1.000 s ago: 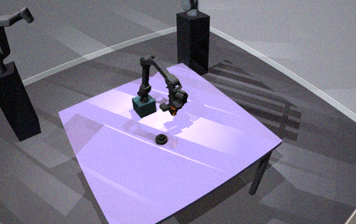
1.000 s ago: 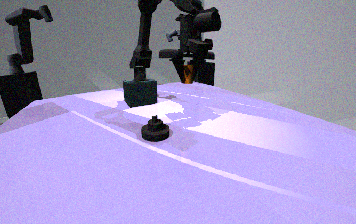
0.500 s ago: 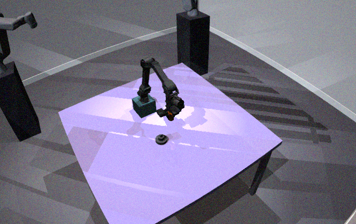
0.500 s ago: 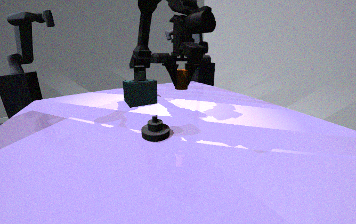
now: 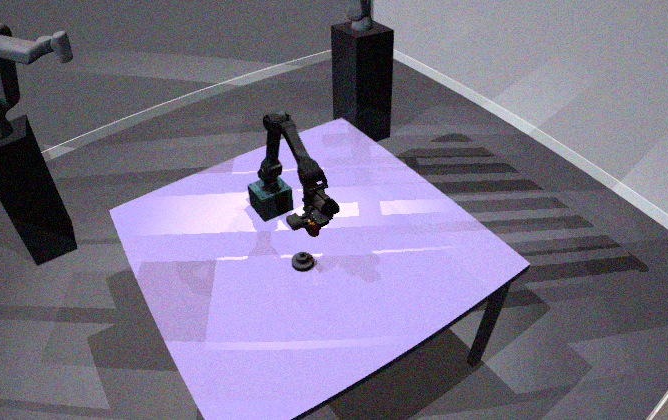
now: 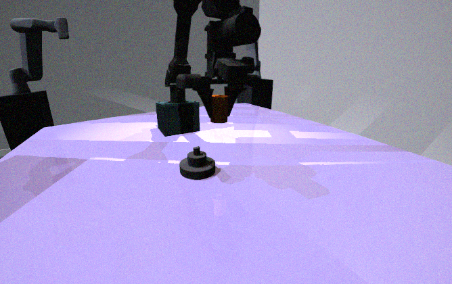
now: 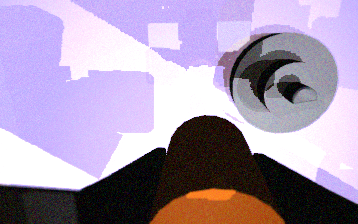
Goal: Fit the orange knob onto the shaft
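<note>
My gripper (image 5: 311, 225) (image 6: 219, 111) (image 7: 208, 159) is shut on the orange knob (image 5: 311, 224) (image 6: 219, 108) (image 7: 211, 167) and holds it in the air above the purple table (image 5: 389, 292) (image 6: 291, 218). The dark round pedestal (image 5: 303, 261) (image 6: 197, 167) (image 7: 286, 84) stands on the table, with the short dark shaft (image 6: 196, 151) (image 7: 297, 92) sticking up from its middle. The knob hangs above and behind the pedestal, a little to its right. In the wrist view the pedestal lies ahead to the upper right of the knob. The shaft's flat side does not show.
The arm's teal base block (image 5: 270, 198) (image 6: 177, 117) stands on the table behind the pedestal. Two dark pillars (image 5: 26, 193) (image 5: 361, 78) carrying grey arms stand on the floor off the table. The table's right edge (image 5: 527, 267) drops off.
</note>
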You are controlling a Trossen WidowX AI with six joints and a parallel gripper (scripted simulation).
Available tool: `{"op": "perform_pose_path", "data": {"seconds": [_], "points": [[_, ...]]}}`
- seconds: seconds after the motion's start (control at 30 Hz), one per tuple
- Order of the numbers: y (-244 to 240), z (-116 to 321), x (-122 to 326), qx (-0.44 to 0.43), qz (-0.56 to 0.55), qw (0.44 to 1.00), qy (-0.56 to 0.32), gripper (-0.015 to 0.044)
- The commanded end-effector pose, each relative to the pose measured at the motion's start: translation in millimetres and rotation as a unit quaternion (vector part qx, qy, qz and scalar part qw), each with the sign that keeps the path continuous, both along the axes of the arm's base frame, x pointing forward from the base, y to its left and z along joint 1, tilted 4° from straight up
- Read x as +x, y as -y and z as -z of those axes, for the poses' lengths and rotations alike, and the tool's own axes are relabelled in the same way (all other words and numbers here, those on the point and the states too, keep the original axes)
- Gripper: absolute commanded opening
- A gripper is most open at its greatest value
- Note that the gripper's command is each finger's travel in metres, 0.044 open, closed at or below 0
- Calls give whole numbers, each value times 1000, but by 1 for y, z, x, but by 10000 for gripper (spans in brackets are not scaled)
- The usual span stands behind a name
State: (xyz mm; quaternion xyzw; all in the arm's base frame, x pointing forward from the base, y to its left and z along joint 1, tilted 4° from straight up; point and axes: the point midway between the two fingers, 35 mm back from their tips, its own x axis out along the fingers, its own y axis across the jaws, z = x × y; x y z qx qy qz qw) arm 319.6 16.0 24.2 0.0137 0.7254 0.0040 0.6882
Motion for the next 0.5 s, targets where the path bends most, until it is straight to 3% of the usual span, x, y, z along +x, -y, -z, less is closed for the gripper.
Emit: {"op": "perform_pose_path", "data": {"seconds": [0.0,0.47], "points": [[12,4,7,-2,-1,1000,4,0],[55,20,15,-3,-1,1000,3,0]]}}
